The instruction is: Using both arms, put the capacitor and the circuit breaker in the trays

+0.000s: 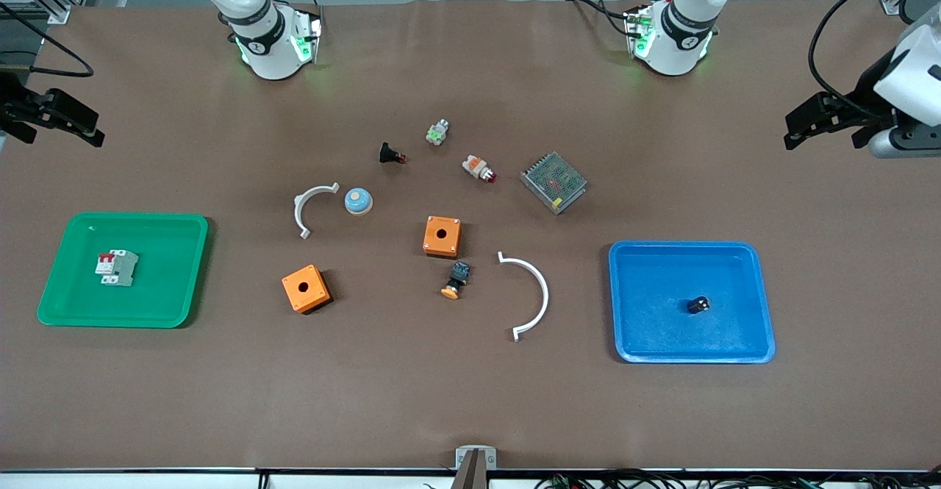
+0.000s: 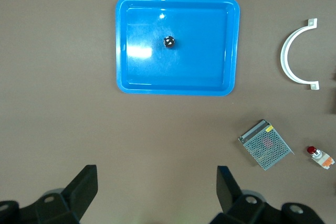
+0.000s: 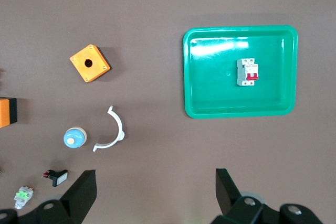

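Observation:
The capacitor [image 1: 698, 304], a tiny black cylinder, lies in the blue tray [image 1: 647, 283] toward the left arm's end of the table; it also shows in the left wrist view [image 2: 168, 41]. The circuit breaker [image 1: 117, 267], white-grey with red levers, lies in the green tray [image 1: 173, 268] toward the right arm's end, and shows in the right wrist view [image 3: 247, 72]. My left gripper [image 1: 822, 133] [image 2: 157, 182] is open and empty, high over bare table beside the blue tray. My right gripper [image 1: 62, 129] [image 3: 156, 182] is open and empty, high over bare table beside the green tray.
Between the trays lie two orange boxes [image 1: 442, 236] [image 1: 306, 288], two white curved brackets [image 1: 312, 206] [image 1: 533, 298], a blue domed button [image 1: 358, 201], a black push button [image 1: 390, 154], an indicator lamp [image 1: 478, 168], a mesh power supply [image 1: 553, 181] and an orange-capped button [image 1: 456, 279].

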Robot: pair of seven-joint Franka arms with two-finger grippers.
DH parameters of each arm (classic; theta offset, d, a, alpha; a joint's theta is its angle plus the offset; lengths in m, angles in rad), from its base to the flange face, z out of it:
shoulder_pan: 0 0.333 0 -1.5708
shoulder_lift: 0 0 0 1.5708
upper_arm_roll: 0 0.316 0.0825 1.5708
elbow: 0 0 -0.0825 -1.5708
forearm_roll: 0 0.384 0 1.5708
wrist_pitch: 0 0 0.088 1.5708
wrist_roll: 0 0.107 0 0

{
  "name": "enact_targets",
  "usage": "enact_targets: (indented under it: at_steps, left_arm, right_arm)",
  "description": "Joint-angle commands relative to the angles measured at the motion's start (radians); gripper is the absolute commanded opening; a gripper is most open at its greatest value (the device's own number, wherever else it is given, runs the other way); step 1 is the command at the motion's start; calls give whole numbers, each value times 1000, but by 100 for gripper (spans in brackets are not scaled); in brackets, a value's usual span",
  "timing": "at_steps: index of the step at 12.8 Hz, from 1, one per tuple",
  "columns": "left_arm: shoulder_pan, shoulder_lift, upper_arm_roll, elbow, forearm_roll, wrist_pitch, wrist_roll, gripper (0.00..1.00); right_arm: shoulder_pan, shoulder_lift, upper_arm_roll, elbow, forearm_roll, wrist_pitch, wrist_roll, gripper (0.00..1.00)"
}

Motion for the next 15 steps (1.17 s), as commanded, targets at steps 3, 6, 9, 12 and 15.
enact_targets:
  at_steps: [3, 6, 9, 12, 15]
  left_arm:
    - [-7, -13, 10, -4, 17, 24, 22, 100]
    - [-1, 2, 9, 20, 37, 24, 24, 100]
    - [0, 10, 13, 45, 37, 24, 24, 100]
    - [2, 11, 13, 47, 37, 22, 24, 100]
    - [3, 11, 15, 47, 37, -2, 24, 100]
  right_arm:
    - [2, -1, -1, 45, 22, -22, 10, 100]
    - [-4, 8, -9, 54, 22, -16, 4, 100]
    - [-2, 8, -7, 57, 22, -12, 10, 100]
    - [-2, 10, -7, 69, 22, -22, 12, 100]
    - [-4, 10, -9, 69, 9, -16, 10, 100]
